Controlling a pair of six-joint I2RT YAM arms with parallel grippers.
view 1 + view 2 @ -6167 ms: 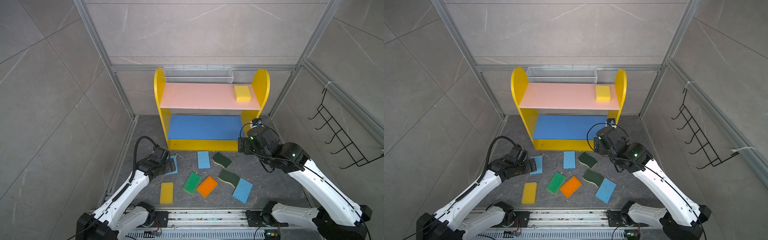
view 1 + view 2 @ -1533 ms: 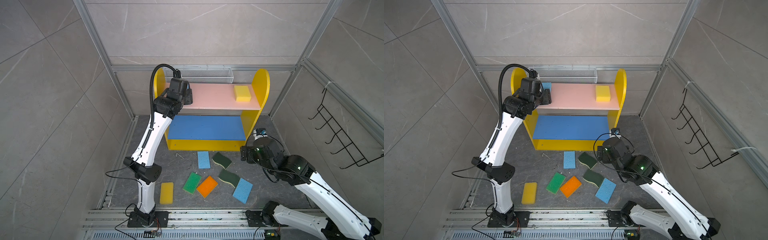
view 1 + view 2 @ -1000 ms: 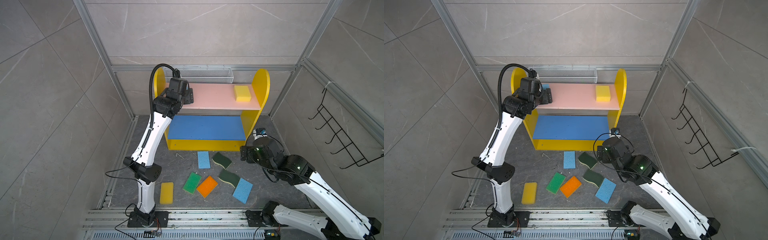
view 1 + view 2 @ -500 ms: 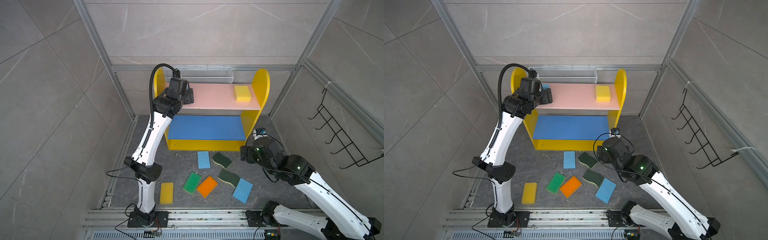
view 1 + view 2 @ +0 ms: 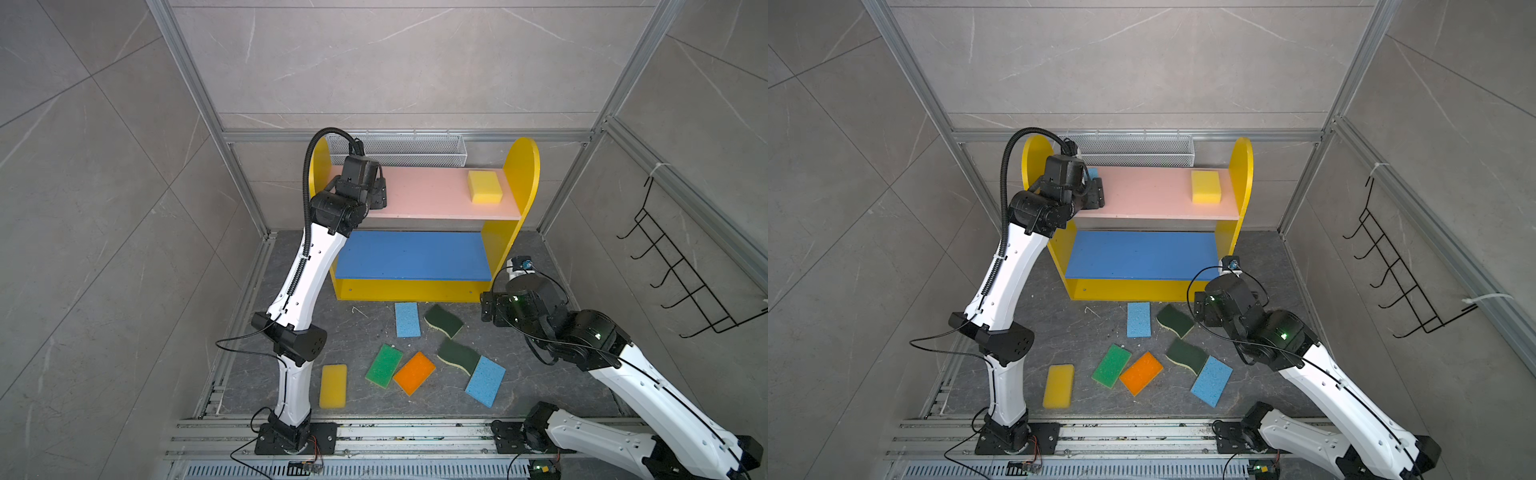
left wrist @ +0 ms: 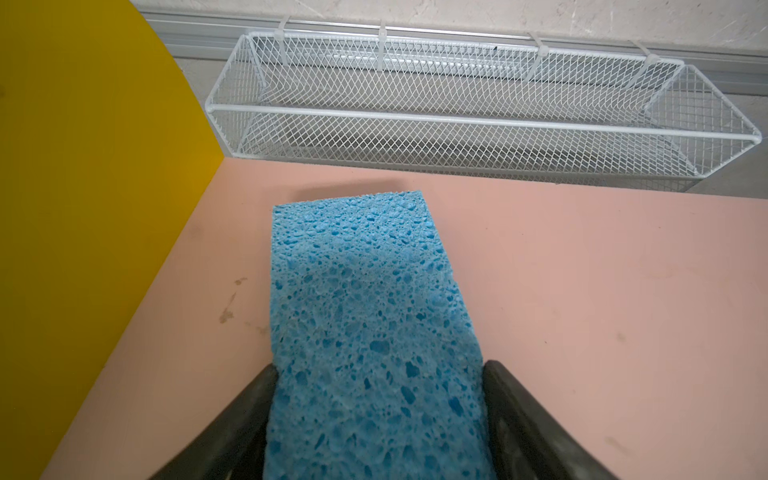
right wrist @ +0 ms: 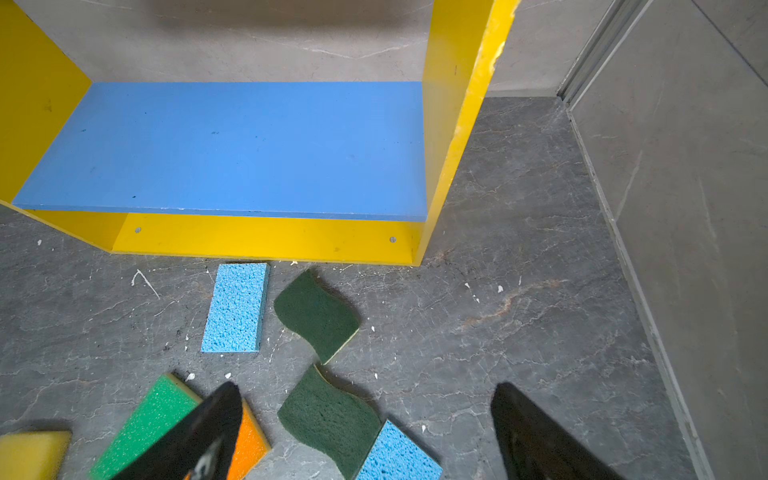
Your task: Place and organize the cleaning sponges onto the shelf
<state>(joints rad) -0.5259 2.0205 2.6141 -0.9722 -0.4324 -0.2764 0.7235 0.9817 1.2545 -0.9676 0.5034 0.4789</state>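
On the shelf, the pink upper board (image 5: pixel 424 195) carries a yellow sponge (image 5: pixel 484 187) at its right end. At the board's left end my left gripper (image 6: pixel 378 370) is shut on a light blue sponge (image 6: pixel 365 291), which lies flat on the board beside the yellow side panel (image 6: pixel 83 208); a top view shows only a corner of this sponge (image 5: pixel 1092 172). On the floor lie a light blue sponge (image 5: pixel 407 319), two dark-green wavy ones (image 5: pixel 444 321) (image 5: pixel 458 354), another light blue (image 5: pixel 485 381), an orange (image 5: pixel 414 373), a green (image 5: pixel 384 365) and a yellow (image 5: pixel 333 386). My right gripper (image 7: pixel 365 390) hovers open above them.
A white mesh basket (image 6: pixel 436 112) hangs on the back wall just behind the pink board. A black wire hook rack (image 5: pixel 681 266) is on the right wall. The blue middle board (image 7: pixel 228 145) is bare. Metal rails (image 5: pixel 374 436) run along the front edge.
The left arm lifted a light blue sponge from the floor to the pink board's left end. Over the last second it has barely moved. The right arm pulled back a little from the shelf.
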